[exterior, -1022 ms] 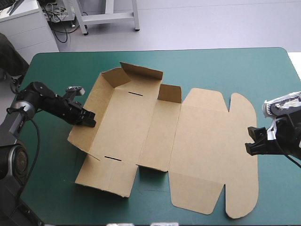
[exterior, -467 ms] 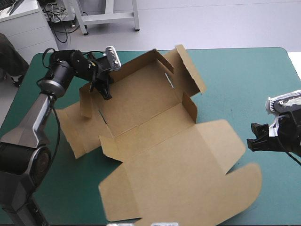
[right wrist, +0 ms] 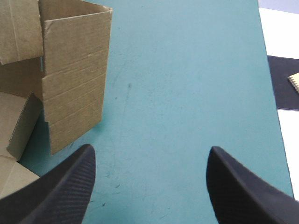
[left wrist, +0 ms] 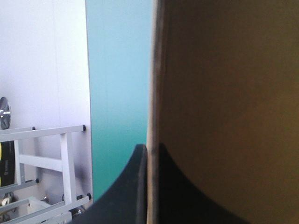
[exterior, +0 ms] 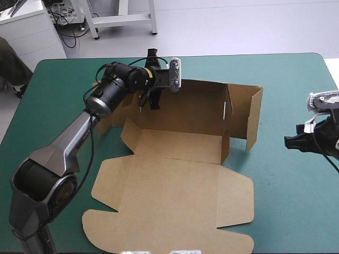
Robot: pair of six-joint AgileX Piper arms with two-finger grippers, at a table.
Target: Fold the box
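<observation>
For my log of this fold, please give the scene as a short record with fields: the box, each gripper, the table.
box: brown, partly folded; far wall upright, lid flat toward the near edge
left gripper: shut on the box, on the far wall near its left end
right gripper: open, over the table, apart from the box
table: teal-green cover

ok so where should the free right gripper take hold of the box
The upright end flap at the right end of the box, approached from the right. It stands free on edge facing the open right gripper, so the fingers could likely straddle the thin board.
</observation>
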